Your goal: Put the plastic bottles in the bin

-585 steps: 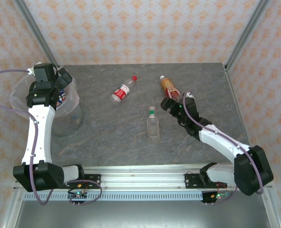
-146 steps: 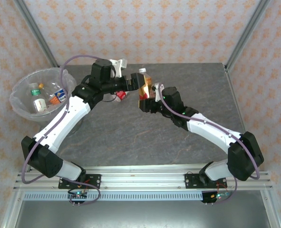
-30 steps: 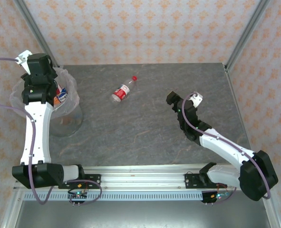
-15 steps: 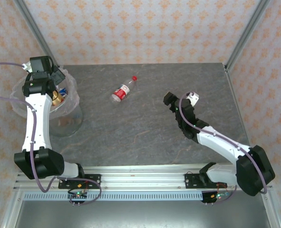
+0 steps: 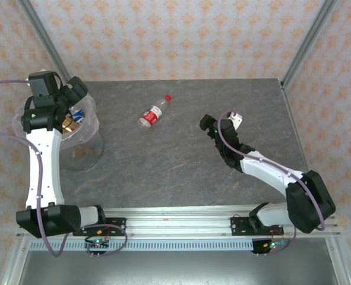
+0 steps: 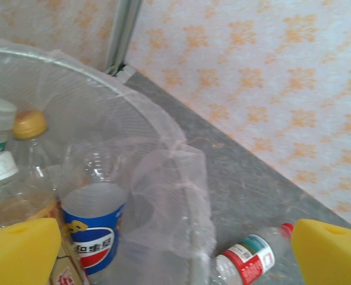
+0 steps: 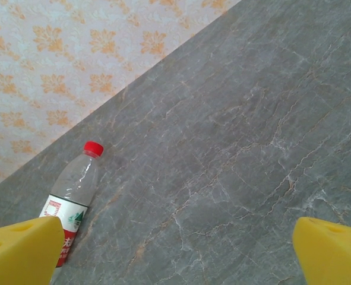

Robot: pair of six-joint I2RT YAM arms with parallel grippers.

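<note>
1. The desk [image 5: 181, 178] is almost bare. From above I count one bottle lying on it, so I judge the job nearly done.
2. The left arm [image 5: 44, 160] reaches up over the bin at the far left. The right arm [image 5: 270, 172] stretches toward mid-desk, its wrist pointed at the loose bottle.
3. The bin [image 5: 85, 155] stands at the desk's left edge, with its crinkled bag [image 6: 175, 178] draped over the rim.
4. Inside it, my left wrist camera shows several bottles [image 6: 95, 228] packed together: one with a blue label, one with an orange cap, and one or two with white caps. I cannot count the whole pile, since the lower ones are hidden.
5. The last bottle [image 5: 154, 113] has a red cap and a red-and-white label. It lies on its side on the desk, between the bin and the right arm and apart from both. Getting it into the bin is what is left to do.
6. The left fingers [image 6: 21, 252] are spread wide above the bin with nothing between them. The right fingers [image 7: 21, 249] are likewise wide apart and empty. In the right wrist view the bottle lies ahead of them and toward the left, not yet between them. I reckon one more pick and drop finishes the task.
</note>
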